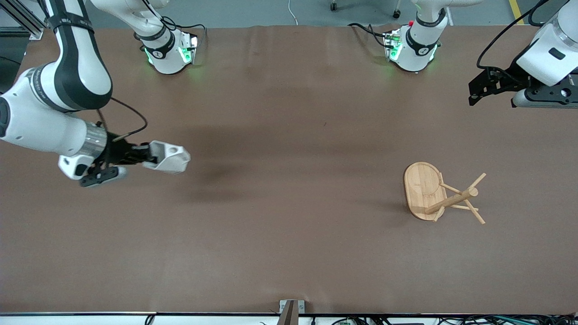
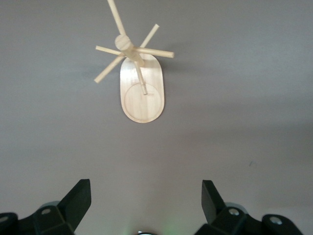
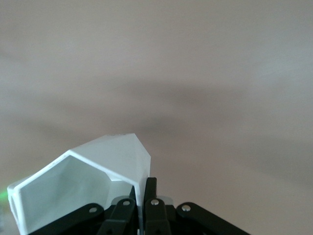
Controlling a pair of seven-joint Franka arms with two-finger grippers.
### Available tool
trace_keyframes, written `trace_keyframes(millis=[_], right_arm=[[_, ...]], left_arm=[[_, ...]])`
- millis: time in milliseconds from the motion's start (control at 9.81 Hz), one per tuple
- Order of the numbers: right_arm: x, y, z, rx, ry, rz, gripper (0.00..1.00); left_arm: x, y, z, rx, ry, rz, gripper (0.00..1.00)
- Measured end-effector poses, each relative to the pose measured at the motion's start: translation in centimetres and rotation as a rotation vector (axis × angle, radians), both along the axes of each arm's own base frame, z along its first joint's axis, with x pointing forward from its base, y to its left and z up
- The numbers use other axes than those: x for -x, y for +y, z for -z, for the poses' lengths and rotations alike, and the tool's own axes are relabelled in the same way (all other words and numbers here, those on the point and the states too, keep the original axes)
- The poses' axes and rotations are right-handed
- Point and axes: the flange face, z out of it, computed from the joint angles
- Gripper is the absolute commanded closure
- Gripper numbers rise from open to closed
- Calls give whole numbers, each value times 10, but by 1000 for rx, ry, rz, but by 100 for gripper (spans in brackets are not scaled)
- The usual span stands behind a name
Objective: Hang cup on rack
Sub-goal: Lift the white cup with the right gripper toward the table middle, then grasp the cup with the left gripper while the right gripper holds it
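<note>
The white faceted cup [image 1: 169, 158] is held on its side in the air by my right gripper [image 1: 146, 158], over the table toward the right arm's end. In the right wrist view the fingers are pinched on the cup's wall [image 3: 88, 186], with the gripper [image 3: 142, 190] shut on it. The bamboo rack [image 1: 424, 189] stands on its oval base toward the left arm's end, with its post and thin pegs [image 1: 469, 194] free. My left gripper [image 1: 474, 92] waits open and empty, up in the air over the table's edge at that end. The rack [image 2: 143, 98] shows ahead of its wide-apart fingers [image 2: 145, 188].
The brown table [image 1: 289, 243] is bare apart from the rack. The two arm bases [image 1: 169, 49] stand along its edge farthest from the front camera. A small mount [image 1: 291, 311] sits at the edge nearest the camera.
</note>
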Motion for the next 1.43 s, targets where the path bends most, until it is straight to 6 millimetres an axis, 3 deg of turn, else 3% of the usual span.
trace_keyframes(millis=[102,204,510,713,815,1019,1121,1427], right_arm=[[5,19,-1,-112,39,5,99],[10,40,-4,-219,64,-3,99],[33,134,-9,-474,133,-27,99],[43,173,-8,-612,178,-11,99],[48,187,-3,-683,195,-7,99],[61,205,15,-756,224,-5,99],[65,212,17,-764,235,-8,99],[68,219,16,-770,241,-16,99]], left_arm=[[0,-22,7,25,19,44,0],[3,-58,17,46,42,109,0],[27,-195,44,196,59,321,0],[62,-278,44,248,-10,461,0],[82,-310,41,268,-41,519,0],[113,-352,35,304,-99,629,0],[120,-362,32,318,-134,700,0],[95,-364,36,321,-203,930,0]])
